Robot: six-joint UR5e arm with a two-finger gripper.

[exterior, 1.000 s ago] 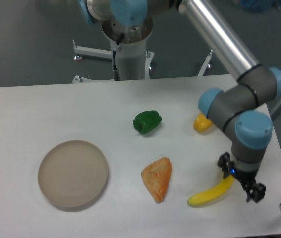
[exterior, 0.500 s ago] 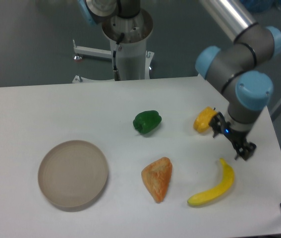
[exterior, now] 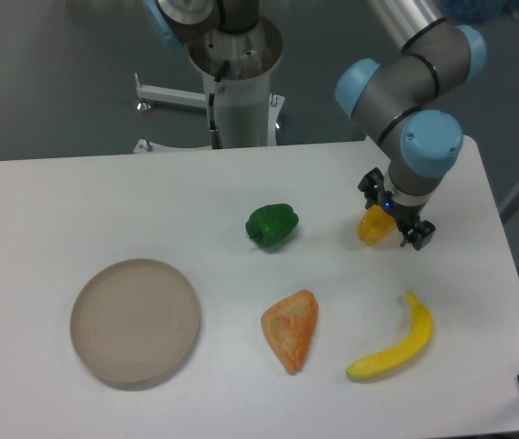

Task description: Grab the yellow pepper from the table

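Observation:
The yellow pepper [exterior: 373, 229] is a small yellow-orange lump on the white table [exterior: 103, 201], at the right. My gripper [exterior: 393, 212] hangs straight over it and hides its upper right part. One dark finger shows at the upper left [exterior: 368, 182] and one at the lower right of the pepper. The fingers look spread to either side of the pepper, and I cannot see whether they touch it.
A green pepper [exterior: 271, 224] lies left of the yellow one. An orange-tan triangular pastry [exterior: 292, 329] and a long yellow banana [exterior: 394, 342] lie nearer the front. A round beige plate [exterior: 135, 319] sits at the front left.
My gripper has moved from over the banana's right end, up and to the left, and now sits over the yellow pepper. The objects on the table have not moved.

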